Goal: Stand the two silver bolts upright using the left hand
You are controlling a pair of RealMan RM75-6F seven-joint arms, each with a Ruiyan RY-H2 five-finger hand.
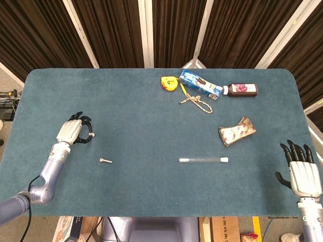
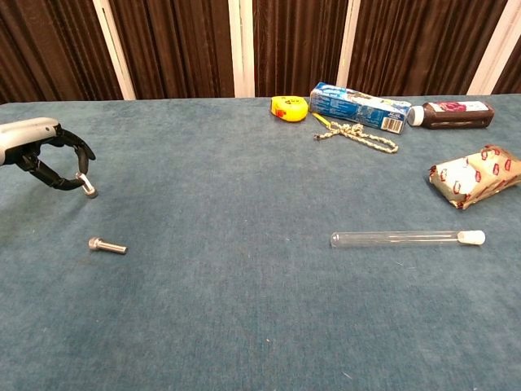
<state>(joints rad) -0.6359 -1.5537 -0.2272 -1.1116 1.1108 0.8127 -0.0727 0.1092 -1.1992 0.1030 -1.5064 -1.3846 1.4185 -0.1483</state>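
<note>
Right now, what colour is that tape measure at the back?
Yellow; the tape measure shows best in the chest view.
</note>
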